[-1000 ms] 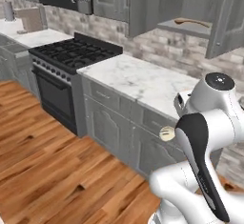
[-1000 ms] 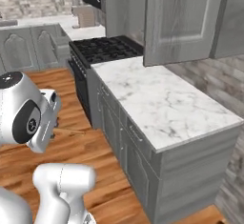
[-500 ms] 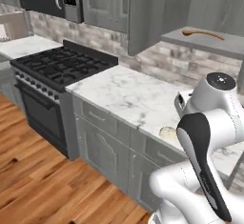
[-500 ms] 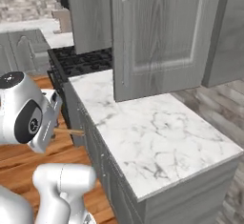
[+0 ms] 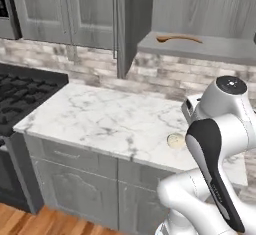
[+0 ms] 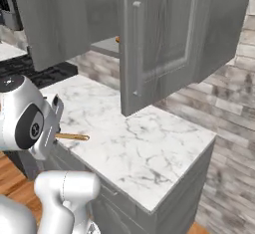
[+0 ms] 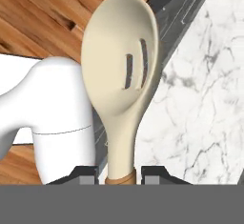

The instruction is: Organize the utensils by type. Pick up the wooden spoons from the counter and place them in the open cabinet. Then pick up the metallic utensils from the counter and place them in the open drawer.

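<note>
My gripper (image 7: pixel 120 172) is shut on a wooden spoon (image 7: pixel 121 70) with a pale slotted head, which stands up between the fingers (image 7: pixel 87 171) in the hand view. Its pale head (image 5: pixel 176 140) peeks out beside the arm over the front edge of the marble counter (image 5: pixel 105 121). Its orange-brown handle (image 6: pixel 72 137) juts out from the hand in the right base view. The other wooden spoon (image 5: pixel 178 38) lies on the shelf of the open cabinet (image 5: pixel 200 46) above the counter. The metallic utensils and the open drawer are out of view.
The cabinet's open door (image 6: pixel 159 39) hangs out over the counter. A black stove (image 5: pixel 22 86) adjoins the counter on the left. Grey panelled doors (image 5: pixel 80 194) run below the top, with wooden floor (image 5: pixel 50 224) in front. A brick backsplash (image 5: pixel 165 76) lines the wall.
The base has driven along the kitchen, so both base views now face the counter under the open cabinet from closer up. The spoon stays in the gripper.
</note>
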Motion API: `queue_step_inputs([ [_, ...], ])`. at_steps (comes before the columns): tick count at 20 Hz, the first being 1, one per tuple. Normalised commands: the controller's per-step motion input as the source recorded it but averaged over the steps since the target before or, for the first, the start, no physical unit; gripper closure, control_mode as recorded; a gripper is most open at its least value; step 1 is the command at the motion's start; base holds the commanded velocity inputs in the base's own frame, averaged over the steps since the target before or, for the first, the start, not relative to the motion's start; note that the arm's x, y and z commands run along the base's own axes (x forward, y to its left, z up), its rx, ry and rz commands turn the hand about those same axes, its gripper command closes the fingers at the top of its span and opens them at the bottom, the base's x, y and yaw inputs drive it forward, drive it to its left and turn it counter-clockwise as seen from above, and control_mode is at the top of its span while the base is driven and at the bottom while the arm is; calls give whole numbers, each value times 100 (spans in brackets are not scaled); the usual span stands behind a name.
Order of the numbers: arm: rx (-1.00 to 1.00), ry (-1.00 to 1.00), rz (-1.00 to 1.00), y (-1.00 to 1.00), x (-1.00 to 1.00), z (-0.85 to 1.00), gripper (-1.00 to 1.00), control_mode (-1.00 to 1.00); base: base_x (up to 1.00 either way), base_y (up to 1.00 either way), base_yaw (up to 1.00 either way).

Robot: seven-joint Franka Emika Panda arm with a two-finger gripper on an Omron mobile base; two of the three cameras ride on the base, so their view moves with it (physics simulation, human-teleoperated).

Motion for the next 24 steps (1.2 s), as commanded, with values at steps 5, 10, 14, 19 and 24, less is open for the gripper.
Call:
queue_step_inputs([
  [5, 0, 0, 0, 0, 0, 0, 100, 100, 59, 20, -65],
  [10, 0, 0, 0, 0, 0, 0, 100, 100, 43, 22, -54],
  [14, 0, 0, 0, 0, 0, 0, 100, 100, 51, 19, -55],
  [19, 0, 0, 0, 0, 0, 0, 100, 100, 58, 14, -35],
  [24, 0, 0, 0, 0, 0, 0, 100, 100, 63, 21, -19],
])
